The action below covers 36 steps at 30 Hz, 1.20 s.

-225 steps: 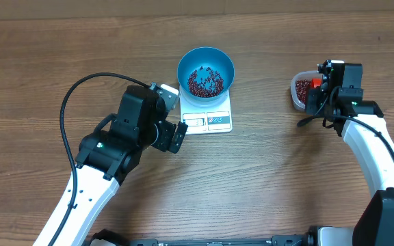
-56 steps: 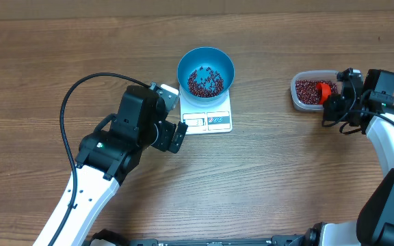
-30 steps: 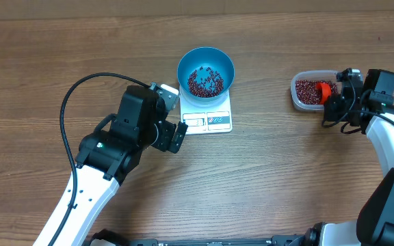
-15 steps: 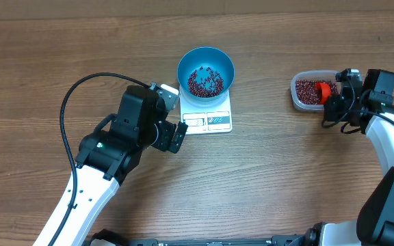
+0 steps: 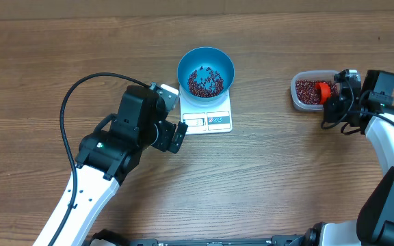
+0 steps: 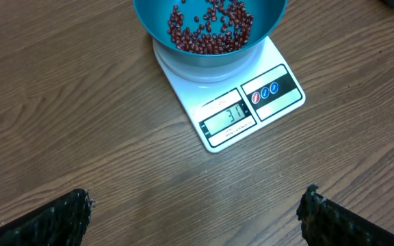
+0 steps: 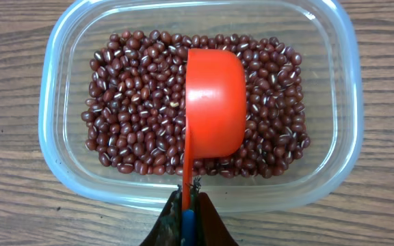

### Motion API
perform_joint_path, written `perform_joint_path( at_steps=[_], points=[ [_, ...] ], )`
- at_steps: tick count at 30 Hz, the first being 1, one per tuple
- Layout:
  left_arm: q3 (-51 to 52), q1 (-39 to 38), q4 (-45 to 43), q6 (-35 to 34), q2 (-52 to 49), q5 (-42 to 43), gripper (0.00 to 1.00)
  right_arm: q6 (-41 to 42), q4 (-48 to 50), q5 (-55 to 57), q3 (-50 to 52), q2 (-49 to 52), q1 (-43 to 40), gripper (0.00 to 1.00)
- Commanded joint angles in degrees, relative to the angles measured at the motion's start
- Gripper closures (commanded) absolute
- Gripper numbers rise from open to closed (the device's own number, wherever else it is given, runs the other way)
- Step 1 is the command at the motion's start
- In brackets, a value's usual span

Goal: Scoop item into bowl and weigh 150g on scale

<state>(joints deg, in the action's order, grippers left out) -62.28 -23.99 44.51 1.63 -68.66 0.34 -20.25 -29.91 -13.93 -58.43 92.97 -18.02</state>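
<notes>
- Wooden desk point(image 5: 286, 178) beneath everything; all bearings below taken from the scale point(image 5: 207, 121).
- Just left of the scale: left pincer point(image 5: 172, 116), jaws spread wide, gripping nothing, camera aimed at the display point(image 6: 226, 116).
- On the scale's platform: blue bowl point(image 5: 206, 57), upright, with a thin scatter of maroon beans point(image 5: 204, 82) on its floor.
- On the display: what looks like 31, well short of the target weight.
- Well right of the scale: clear tub point(image 7: 53, 89), stocked with plenty more beans.
- Inside that tub: orange scoop point(image 7: 214, 102), resting among the beans, smooth back up as far as can be told.
- Farthest right of the scale, at the tub's edge: right pincer point(image 7: 187, 212), jaws pressed together on the scoop's thin handle.
- Judged progress: early. Some beans delivered, most of the weight not yet in. Left to do: load the scoop, carry it to the bowl, tip, repeat, then trim toward the target.
</notes>
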Motion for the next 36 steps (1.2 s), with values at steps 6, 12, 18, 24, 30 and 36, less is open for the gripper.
perform_joint_path(
  at_steps=[6,12,18,24,30,36],
  points=[
    [0.2,-0.2,-0.2,-0.5,-0.3,-0.6,0.0,-1.0,0.3,-4.7,1.1,0.7,-0.4,0.96],
    [0.2,-0.2,-0.2,-0.5,-0.3,-0.6,0.0,-1.1,0.2,-7.5,1.1,0.7,-0.4,0.96],
    [0.2,-0.2,-0.2,-0.5,-0.3,-0.6,0.0,-1.1,-0.2,-8.3,1.1,0.7,-0.4,0.96],
    [0.2,-0.2,-0.2,-0.5,-0.3,-0.6,0.0,-1.0,-0.2,-10.6,1.1,0.7,-0.4,0.96],
    [0.2,-0.2,-0.2,-0.5,-0.3,-0.6,0.01,-1.0,-0.6,-11.3,1.1,0.7,-0.4,0.96],
    [0.2,-0.2,-0.2,-0.5,-0.3,-0.6,0.0,-0.8,-0.6,-13.2,1.1,1.8,-0.4,0.96]
  ],
)
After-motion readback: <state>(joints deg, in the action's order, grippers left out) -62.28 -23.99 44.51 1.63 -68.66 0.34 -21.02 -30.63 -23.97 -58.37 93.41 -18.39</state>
